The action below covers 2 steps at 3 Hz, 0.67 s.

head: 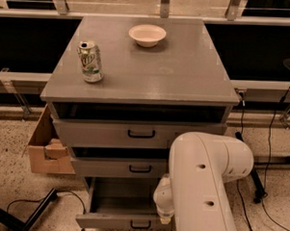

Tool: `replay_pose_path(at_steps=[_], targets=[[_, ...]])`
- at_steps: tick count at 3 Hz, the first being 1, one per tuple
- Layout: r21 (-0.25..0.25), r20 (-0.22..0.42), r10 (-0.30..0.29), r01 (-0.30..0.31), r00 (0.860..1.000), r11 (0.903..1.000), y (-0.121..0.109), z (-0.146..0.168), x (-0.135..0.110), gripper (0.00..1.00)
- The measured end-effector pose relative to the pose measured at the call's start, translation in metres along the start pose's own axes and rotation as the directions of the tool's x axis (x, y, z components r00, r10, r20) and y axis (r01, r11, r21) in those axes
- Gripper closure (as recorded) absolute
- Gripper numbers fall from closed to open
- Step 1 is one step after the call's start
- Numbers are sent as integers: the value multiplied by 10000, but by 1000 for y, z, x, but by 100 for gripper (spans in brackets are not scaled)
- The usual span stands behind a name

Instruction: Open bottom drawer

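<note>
The bottom drawer (123, 221) is the lowest of three in the grey cabinet (136, 95). It stands pulled out, its plain grey inside (124, 196) showing, with its small black bar handle (140, 226) at the lower edge of the view. My white arm (204, 187) reaches down in front of the cabinet's right side. My gripper (163, 210) is at the drawer's front right, just above and right of the handle, mostly hidden by the wrist.
The two upper drawers (140, 134) (118, 167) each stand slightly out. A green soda can (90, 61) and a white bowl (147, 35) sit on the cabinet top. A cardboard box (44, 149) stands left of the cabinet. Cables (274, 142) run on the floor at right.
</note>
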State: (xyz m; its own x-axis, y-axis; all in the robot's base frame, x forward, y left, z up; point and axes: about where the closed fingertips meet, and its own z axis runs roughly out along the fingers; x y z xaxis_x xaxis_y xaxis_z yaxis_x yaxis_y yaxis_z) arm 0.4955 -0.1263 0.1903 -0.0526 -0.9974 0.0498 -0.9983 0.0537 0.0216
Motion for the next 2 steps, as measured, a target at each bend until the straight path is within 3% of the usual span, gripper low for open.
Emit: replay_pose_path(at_steps=[1, 2], targets=[[-25, -6, -2, 2, 10000, 10000, 1, 1, 0, 6], [-26, -6, -2, 2, 10000, 10000, 1, 1, 0, 0]])
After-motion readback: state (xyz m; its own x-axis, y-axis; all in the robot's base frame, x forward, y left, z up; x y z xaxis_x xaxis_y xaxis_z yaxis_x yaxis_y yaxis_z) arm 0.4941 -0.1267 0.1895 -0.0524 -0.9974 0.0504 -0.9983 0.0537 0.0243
